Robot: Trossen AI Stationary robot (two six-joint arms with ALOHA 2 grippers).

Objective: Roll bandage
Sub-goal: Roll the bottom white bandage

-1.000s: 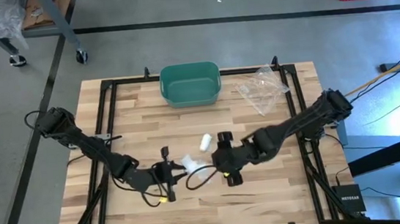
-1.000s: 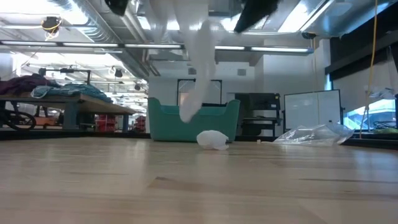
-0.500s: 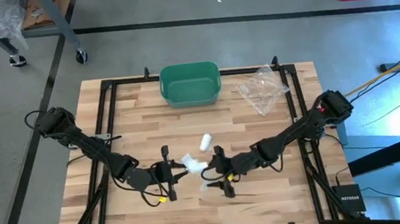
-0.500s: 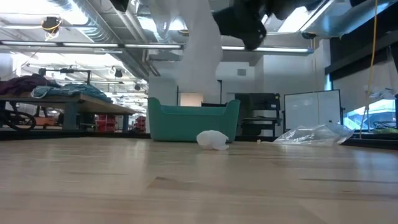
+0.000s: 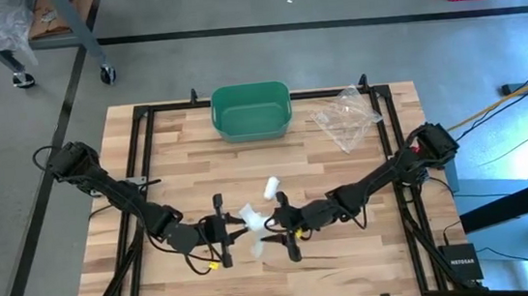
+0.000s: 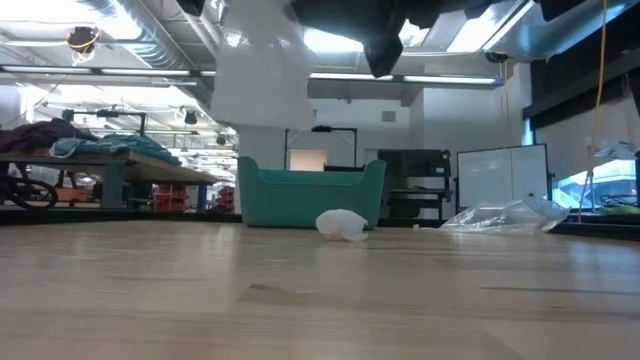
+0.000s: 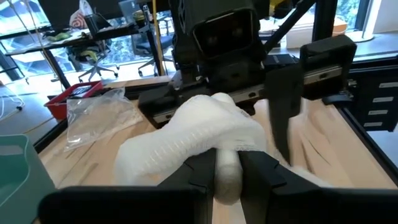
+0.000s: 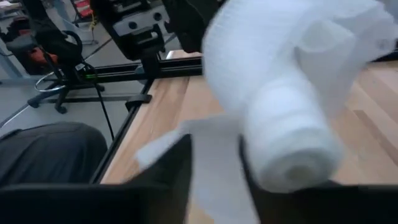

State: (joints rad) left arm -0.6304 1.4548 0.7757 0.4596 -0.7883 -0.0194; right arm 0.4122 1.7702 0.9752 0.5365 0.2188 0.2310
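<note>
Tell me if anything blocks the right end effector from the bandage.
Nothing visible does. The right end effector is already at the bandage, its loose strip between the fingers, while the left end effector clamps the roll.

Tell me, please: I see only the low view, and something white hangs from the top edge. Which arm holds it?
Observer: The left pincer holds it. The left wrist view shows its fingers clamped on a rolled bandage.
Operator: Where is the right arm?
Observer: Seen from above, the right pincer faces the left one, right at the bandage's other side.
Operator: Is the small white lump directly under them?
Observer: No. In the high view that small roll lies apart from them, between the pincers and the green bin.
</note>
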